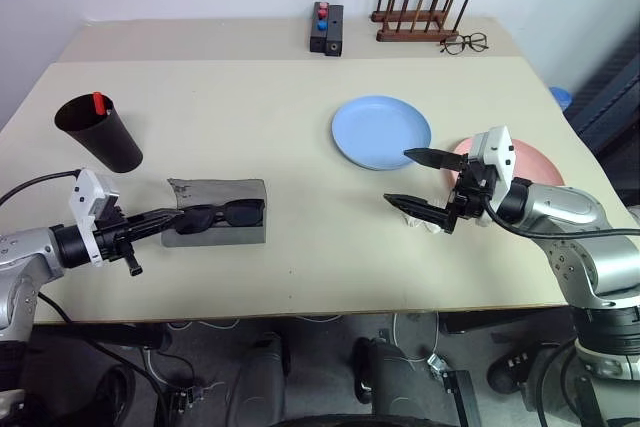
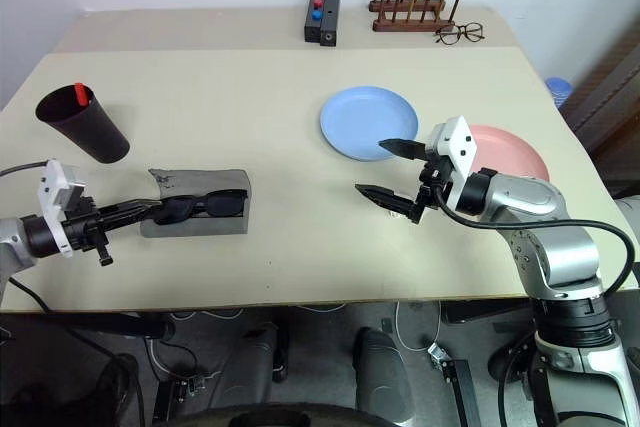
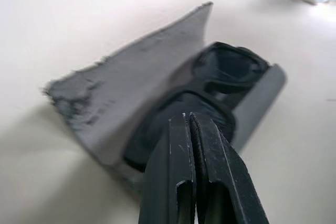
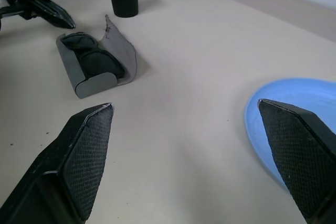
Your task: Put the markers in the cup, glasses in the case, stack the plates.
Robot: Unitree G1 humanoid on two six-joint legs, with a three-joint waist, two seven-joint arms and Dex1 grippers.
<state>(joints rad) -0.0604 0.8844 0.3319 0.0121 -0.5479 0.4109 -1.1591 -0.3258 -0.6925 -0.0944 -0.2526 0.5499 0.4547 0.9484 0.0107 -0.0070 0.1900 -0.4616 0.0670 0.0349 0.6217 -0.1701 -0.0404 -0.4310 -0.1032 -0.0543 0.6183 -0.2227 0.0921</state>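
Note:
The black sunglasses [image 1: 228, 213] lie inside the open grey case [image 1: 240, 232], whose flap [image 3: 142, 66] stands raised. My left gripper [image 1: 178, 217] is shut, its tips against the near end of the glasses [image 3: 231, 69]; nothing shows between the fingers. The dark cup [image 1: 98, 134] stands at the left with the marker's red cap [image 1: 99, 103] sticking out of it. The light blue plate [image 1: 381, 131] and the pink plate [image 1: 530, 162] lie apart on the right. My right gripper [image 1: 400, 177] hovers wide open and empty just in front of the blue plate [image 4: 294, 108].
A wooden rack [image 1: 418, 17], clear eyeglasses [image 1: 465, 44] and a black box [image 1: 327, 29] sit along the far edge. A small white crumpled thing [image 1: 425, 223] lies under my right gripper. The table's front edge runs just below both hands.

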